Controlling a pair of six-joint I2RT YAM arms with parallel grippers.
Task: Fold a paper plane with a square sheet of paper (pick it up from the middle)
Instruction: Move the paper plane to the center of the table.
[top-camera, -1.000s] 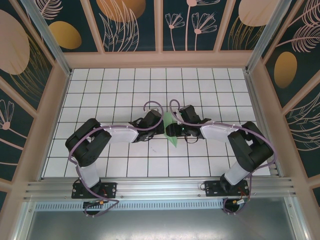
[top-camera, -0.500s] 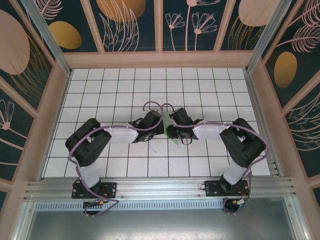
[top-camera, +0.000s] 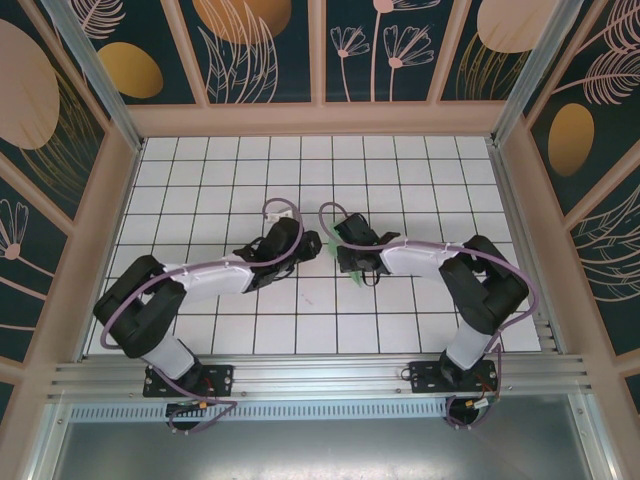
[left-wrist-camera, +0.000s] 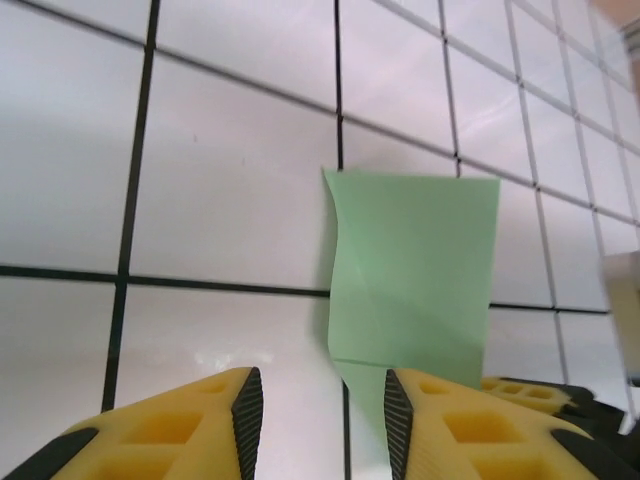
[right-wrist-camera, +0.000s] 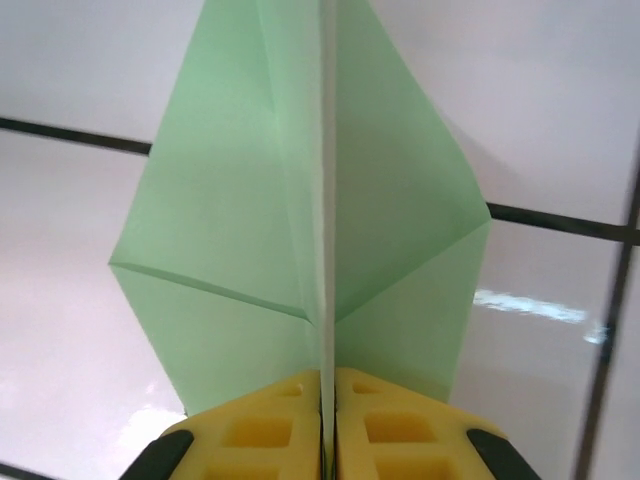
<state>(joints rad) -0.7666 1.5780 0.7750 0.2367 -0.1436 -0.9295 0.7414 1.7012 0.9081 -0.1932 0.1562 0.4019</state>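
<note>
Right fingers (right-wrist-camera: 260, 432) tight on folded paper (right-wrist-camera: 240, 220)

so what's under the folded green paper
The white grid table lies beneath the folded green paper. Its near end is pinched between the shut right jaws, so that part and the tabletop directly below are covered.

Top external camera looks steeply down from 6 o'clock, far off. Left wrist camera faces 3 o'clock, right wrist 9 o'clock, both close; all share the folded green paper (left-wrist-camera: 415, 270).
</note>
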